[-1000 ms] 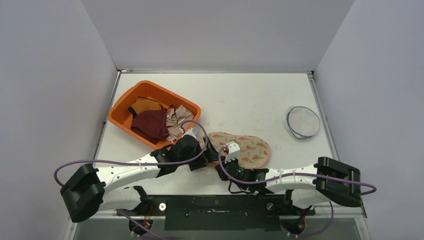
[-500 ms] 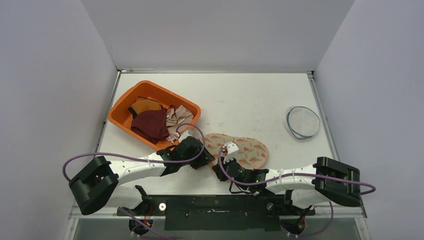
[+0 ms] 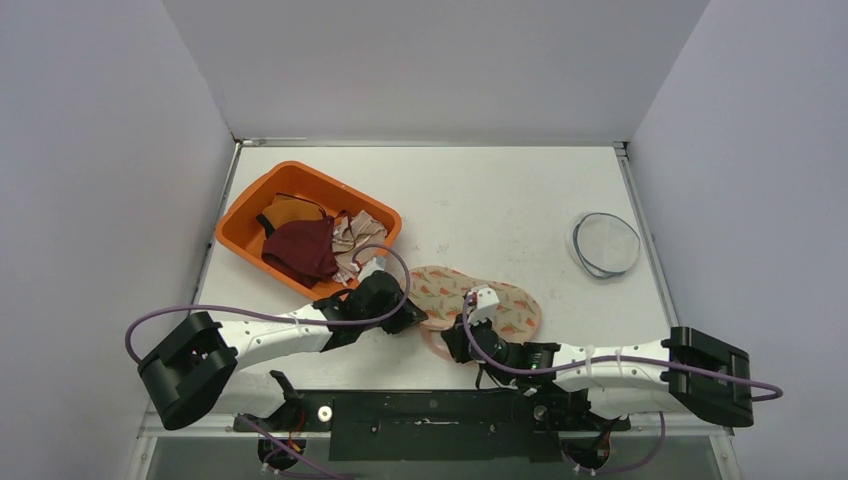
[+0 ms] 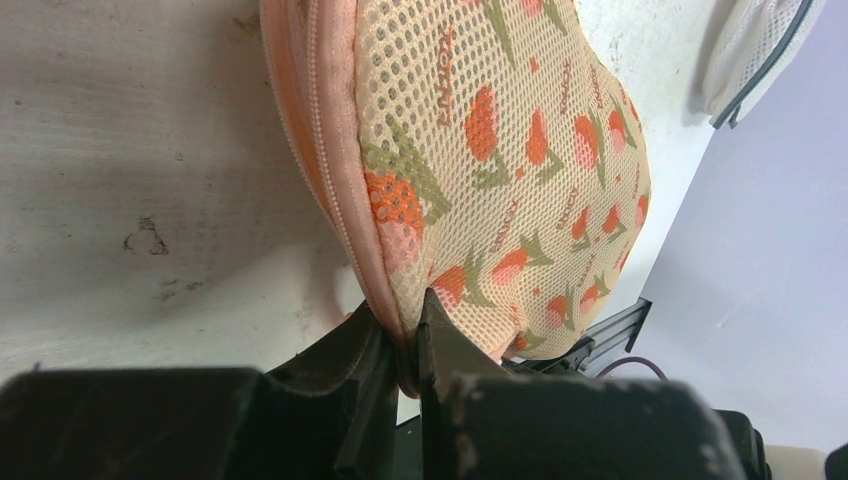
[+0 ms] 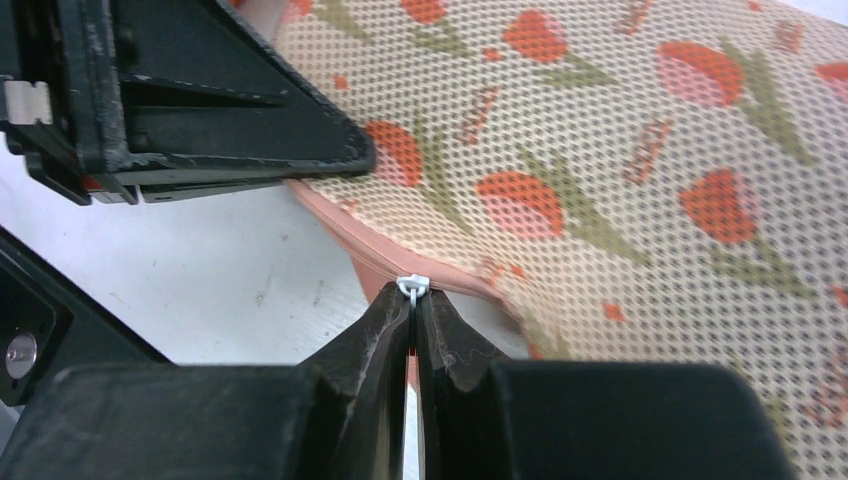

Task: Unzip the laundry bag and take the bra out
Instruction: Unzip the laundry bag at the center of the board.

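The laundry bag lies on the worktop, right of the orange basket of clothes and between both claws. The left claw, spread wide a second ago, is now pinched on the bag's zipped seam at its left end. The right claw stays clamped on the white zipper pull and has moved rightward along the near edge, where a pink rim now shows.

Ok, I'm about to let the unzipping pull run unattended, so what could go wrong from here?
The right end effector pinches the small white zipper pull only at the very tip, so it could slip out. The left end effector clamps just the rim of the laundry bag, so the bag may drag instead of unzipping. Both sit close together and might collide.
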{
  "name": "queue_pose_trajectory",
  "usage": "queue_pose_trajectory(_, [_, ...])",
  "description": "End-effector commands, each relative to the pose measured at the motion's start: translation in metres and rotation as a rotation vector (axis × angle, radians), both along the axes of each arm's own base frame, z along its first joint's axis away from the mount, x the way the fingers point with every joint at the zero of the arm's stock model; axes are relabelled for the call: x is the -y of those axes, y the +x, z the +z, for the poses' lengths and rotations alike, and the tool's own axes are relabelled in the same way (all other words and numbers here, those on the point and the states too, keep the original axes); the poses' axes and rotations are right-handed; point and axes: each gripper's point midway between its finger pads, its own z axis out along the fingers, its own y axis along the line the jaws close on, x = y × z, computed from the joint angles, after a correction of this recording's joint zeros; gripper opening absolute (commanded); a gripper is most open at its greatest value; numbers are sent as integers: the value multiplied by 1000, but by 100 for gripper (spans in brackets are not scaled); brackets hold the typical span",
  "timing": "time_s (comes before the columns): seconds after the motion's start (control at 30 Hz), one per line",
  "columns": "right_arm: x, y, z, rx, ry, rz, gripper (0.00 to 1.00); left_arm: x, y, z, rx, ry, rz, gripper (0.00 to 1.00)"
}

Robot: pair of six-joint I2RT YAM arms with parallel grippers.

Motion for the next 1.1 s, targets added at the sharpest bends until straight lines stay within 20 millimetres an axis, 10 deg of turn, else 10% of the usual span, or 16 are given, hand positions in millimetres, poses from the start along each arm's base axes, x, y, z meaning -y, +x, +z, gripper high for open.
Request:
queue_pose_trajectory(0.0, [28,6,-1,8,-10,-118,5,-7,20,9,65,23,45,2])
queue_pose_trajectory(0.67, [71,-1,-1,-34,-15,-206,5,-28,56,23,102,88,69,0])
queue_pose_trajectory(0.87, [62,-2,4,-23,25,-176,5,-21,46,43,117,60,-5,85])
queue_pose_trajectory(1.07, [41,-1,11,-8,47,-119,5,-12,16,56,92,-18,-60,96])
